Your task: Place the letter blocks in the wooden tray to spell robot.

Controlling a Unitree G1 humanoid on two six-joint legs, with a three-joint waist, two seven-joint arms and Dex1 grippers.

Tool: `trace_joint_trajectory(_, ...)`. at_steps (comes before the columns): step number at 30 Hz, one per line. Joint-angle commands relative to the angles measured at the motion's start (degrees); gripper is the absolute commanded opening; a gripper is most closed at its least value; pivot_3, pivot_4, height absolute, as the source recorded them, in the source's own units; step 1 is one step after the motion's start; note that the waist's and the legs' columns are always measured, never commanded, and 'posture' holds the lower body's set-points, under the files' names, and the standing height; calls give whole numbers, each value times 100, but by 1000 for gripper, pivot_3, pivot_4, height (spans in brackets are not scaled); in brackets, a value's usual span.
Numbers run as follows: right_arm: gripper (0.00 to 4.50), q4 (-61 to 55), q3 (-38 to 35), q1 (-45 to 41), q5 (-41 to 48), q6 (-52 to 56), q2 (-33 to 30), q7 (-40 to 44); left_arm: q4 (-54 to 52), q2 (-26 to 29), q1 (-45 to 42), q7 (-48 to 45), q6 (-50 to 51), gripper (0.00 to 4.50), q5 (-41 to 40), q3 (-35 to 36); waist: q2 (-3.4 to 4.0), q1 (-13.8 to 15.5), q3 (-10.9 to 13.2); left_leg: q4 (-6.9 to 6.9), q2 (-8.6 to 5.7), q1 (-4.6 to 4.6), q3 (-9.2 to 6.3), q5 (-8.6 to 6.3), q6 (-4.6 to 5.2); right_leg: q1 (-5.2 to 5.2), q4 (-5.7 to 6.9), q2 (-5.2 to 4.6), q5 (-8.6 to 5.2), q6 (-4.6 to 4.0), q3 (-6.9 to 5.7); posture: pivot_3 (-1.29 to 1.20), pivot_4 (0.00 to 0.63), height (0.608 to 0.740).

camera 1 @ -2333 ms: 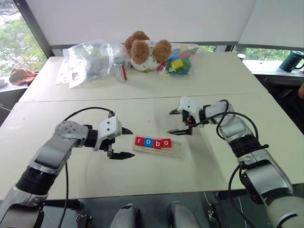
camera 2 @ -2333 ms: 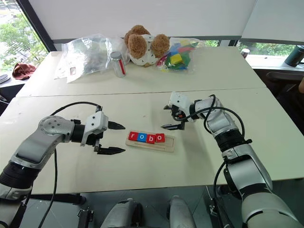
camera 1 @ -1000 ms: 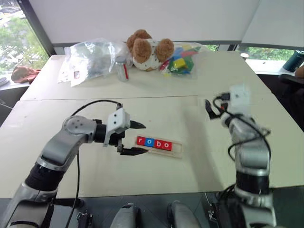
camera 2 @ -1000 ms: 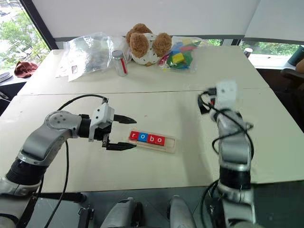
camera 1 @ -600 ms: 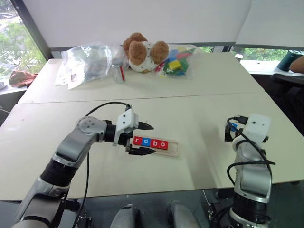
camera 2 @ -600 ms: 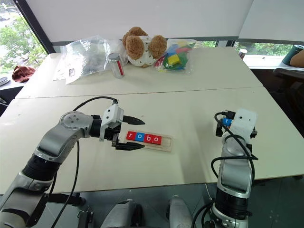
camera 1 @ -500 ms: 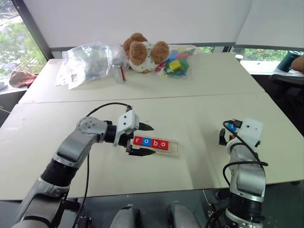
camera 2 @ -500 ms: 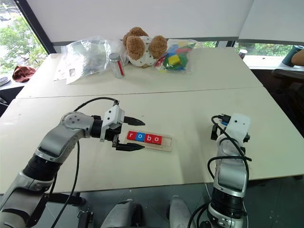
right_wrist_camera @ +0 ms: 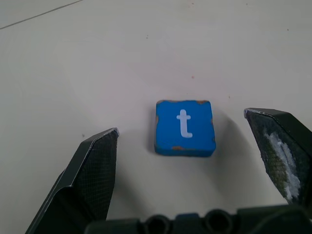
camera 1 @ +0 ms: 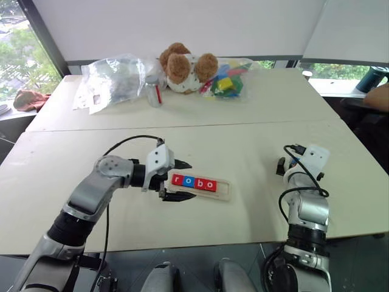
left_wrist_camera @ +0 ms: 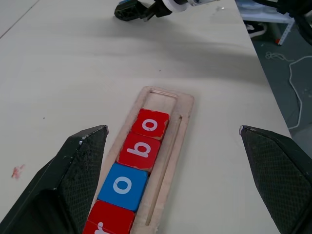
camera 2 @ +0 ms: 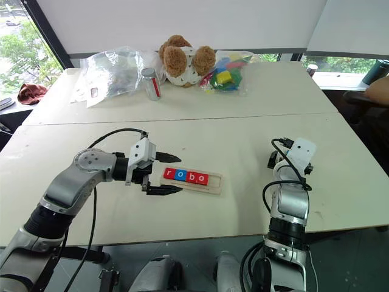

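Observation:
The wooden tray (camera 1: 223, 190) lies on the near table. Several letter blocks (camera 1: 193, 182) in it read r, o, b, o: red r (left_wrist_camera: 109, 222), blue o (left_wrist_camera: 123, 184), red b (left_wrist_camera: 139, 150), red o (left_wrist_camera: 150, 124). The tray's right end (left_wrist_camera: 163, 100) is bare. My left gripper (camera 1: 192, 180) is open, one finger on each side of the tray's left end, touching nothing. A blue t block (right_wrist_camera: 185, 127) lies flat on the table. My right gripper (right_wrist_camera: 181, 122) hangs open over it at the near right (camera 1: 287, 165), fingers clear of it.
On the far table sit a teddy bear (camera 1: 185, 66), a clear plastic bag (camera 1: 115, 76), a small bottle (camera 1: 153, 91) and a bag of coloured toy blocks (camera 1: 228, 78). A seam (camera 1: 243, 125) separates the tables. A person's arm (camera 1: 380, 97) shows at the right edge.
My right arm has swung away from the tray, out to the right and down to the table over the t block. The left gripper closed in on the tray's left end, then held still.

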Motion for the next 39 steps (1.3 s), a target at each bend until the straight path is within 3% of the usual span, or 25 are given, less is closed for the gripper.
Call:
trace_joint_trajectory(1,3916,165,-73,58,88,-88,-73,-158,-260,72,12,45,20,4500,-62,144,0,5,0,0,0,0,0,0,0,0,0,0,0,0,0,0,150,740)
trace_joint_trajectory(3,3062,76,-11,170,97,-87,-74,-180,-285,82,27,60,26,4500,-69,152,0,25,0,-2,0,0,-4,0,0,0,0,0,0,0,-1,0,150,740)
trace_joint_trajectory(6,1444,-69,92,358,68,30,-29,-289,-294,69,27,88,32,4500,-65,143,0,52,0,-4,0,-2,-11,-1,1,0,0,0,0,0,-3,0,150,740)
trace_joint_trajectory(7,1154,-96,116,397,84,69,-16,-308,-294,64,27,93,31,4500,-66,139,0,53,0,-4,0,-3,-14,-1,1,0,-1,0,0,0,-4,0,150,740)
trace_joint_trajectory(14,1164,-635,712,545,110,65,-335,122,-159,60,-62,30,-48,4500,-29,89,-1,26,0,-4,-1,-4,-13,-2,2,5,-15,0,0,0,-5,0,150,740)
trace_joint_trajectory(22,1164,-3479,1311,1629,647,2270,140,709,137,152,-188,-134,-194,4500,40,128,2,14,1,-14,8,-6,-14,-3,4,-2,-17,13,-1,0,-3,0,150,740)
trace_joint_trajectory(28,1164,-3358,1345,1528,711,2678,268,765,429,105,-342,-187,-302,4500,121,89,1,19,1,-2,0,-6,-8,-4,5,4,-19,8,0,1,-4,0,150,740)
trace_joint_trajectory(32,2990,-3270,1459,1494,628,2834,236,723,498,149,-377,-236,-317,4500,107,120,0,15,1,-7,4,-6,-11,-4,5,1,-19,8,0,0,-5,0,150,740)
trace_joint_trajectory(34,4128,-3259,1473,1445,634,2845,213,750,553,195,-350,-264,-352,4500,135,136,0,-7,1,-7,4,-6,-11,-4,5,1,-20,9,0,0,-5,0,150,740)
trace_joint_trajectory(35,4431,-3272,1491,1415,637,2875,176,780,585,220,-335,-282,-376,4500,153,144,0,-16,0,-7,4,-5,-11,-4,5,1,-20,9,0,0,-4,0,150,740)
trace_joint_trajectory(39,4431,-3699,1731,1124,785,3055,-382,1218,682,356,-320,-367,-435,4500,202,199,1,-14,1,-7,6,-3,-10,-3,5,0,-19,12,0,0,-3,0,150,740)
